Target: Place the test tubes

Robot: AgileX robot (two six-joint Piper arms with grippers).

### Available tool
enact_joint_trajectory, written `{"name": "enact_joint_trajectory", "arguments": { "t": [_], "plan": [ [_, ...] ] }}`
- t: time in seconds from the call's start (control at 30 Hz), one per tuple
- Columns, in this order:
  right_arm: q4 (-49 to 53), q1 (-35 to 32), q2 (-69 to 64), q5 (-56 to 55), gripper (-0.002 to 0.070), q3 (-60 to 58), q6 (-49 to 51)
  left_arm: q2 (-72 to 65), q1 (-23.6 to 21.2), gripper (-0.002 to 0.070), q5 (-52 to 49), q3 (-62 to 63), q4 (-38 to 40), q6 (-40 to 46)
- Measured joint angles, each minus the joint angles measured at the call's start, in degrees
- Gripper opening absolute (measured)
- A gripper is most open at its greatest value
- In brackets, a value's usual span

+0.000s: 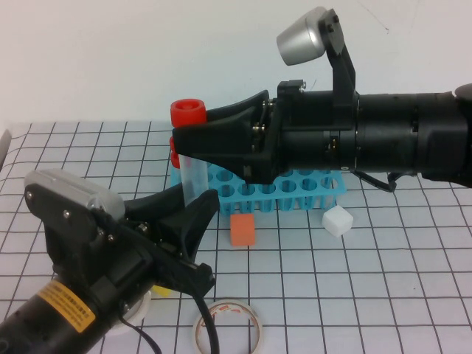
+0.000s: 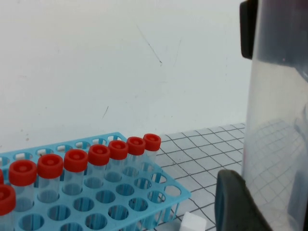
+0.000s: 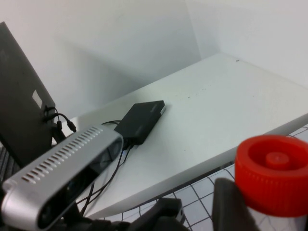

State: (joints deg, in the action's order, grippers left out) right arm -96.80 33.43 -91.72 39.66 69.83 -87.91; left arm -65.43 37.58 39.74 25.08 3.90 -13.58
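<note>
A clear test tube point(image 1: 193, 179) with a red cap point(image 1: 188, 112) stands nearly upright in the air, above the left end of the blue rack point(image 1: 324, 184). My left gripper point(image 1: 193, 205) reaches up from the lower left and is shut on the tube's lower part. My right gripper point(image 1: 184, 147) comes in from the right and is shut on the tube just under the cap. In the left wrist view the tube point(image 2: 276, 120) fills the right side beside one dark finger point(image 2: 236, 202). The right wrist view shows the cap point(image 3: 274, 173) with a finger point(image 3: 231, 207) pressed against the tube below it.
The rack point(image 2: 168, 192) holds a row of several red-capped tubes point(image 2: 98, 154). An orange cube point(image 1: 242, 229) and a white cube point(image 1: 337, 220) lie in front of the rack. A tape roll point(image 1: 228, 324) lies near the front edge of the gridded mat.
</note>
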Motion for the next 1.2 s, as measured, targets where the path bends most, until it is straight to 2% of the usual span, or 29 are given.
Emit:
{"name": "enact_joint_trajectory", "arguments": {
  "t": [0.2,0.4,0.5,0.6,0.7,0.77,0.83,0.9,1.0,1.2],
  "plan": [
    [0.0,0.0,0.0,-0.14,0.0276,0.0,0.03,0.0,0.0,0.0282,-0.79,0.0,0.0,0.48],
    [0.0,0.0,0.0,-3.48,0.0276,0.0,-2.15,0.4,0.0,0.04,-4.99,0.0,2.15,2.9],
    [0.0,0.0,0.0,-5.55,0.0276,0.0,-4.39,2.73,0.0,0.0419,-9.65,0.0,5.18,7.63],
    [0.0,0.0,0.0,-7.2,0.0276,0.0,-6.33,7.2,0.0,0.0417,-16.47,-0.03,9.1,16.72],
    [-0.1,0.0,0.0,-8.66,0.0276,0.0,-7.58,13.87,0.0,0.0343,-25.53,-0.03,15.25,28.33],
    [-0.21,0.0,0.0,-9.22,0.0276,0.0,-7.84,19.12,0.0,0.0219,-34.2,-0.23,20.24,38.62],
    [-0.21,0.0,0.0,-9.49,0.0276,0.0,-8.64,24.11,0.0,0.0104,-39.74,-0.56,23.05,44.04],
    [-0.33,0.0,0.0,-9.49,0.0276,0.0,-9.32,29.15,0.0,0.0044,-43.39,-1.64,24.36,45.94],
    [-0.43,0.0,0.0,-9.49,0.0276,0.0,-9.72,37.4,0.0,0.0013,-45.41,-4.27,24.87,46.07],
    [-0.43,0.0,0.0,-9.49,0.0276,0.0,-9.96,50.81,0.0,0.0001,-46.21,-11.71,24.96,45.59]
  ]
}}
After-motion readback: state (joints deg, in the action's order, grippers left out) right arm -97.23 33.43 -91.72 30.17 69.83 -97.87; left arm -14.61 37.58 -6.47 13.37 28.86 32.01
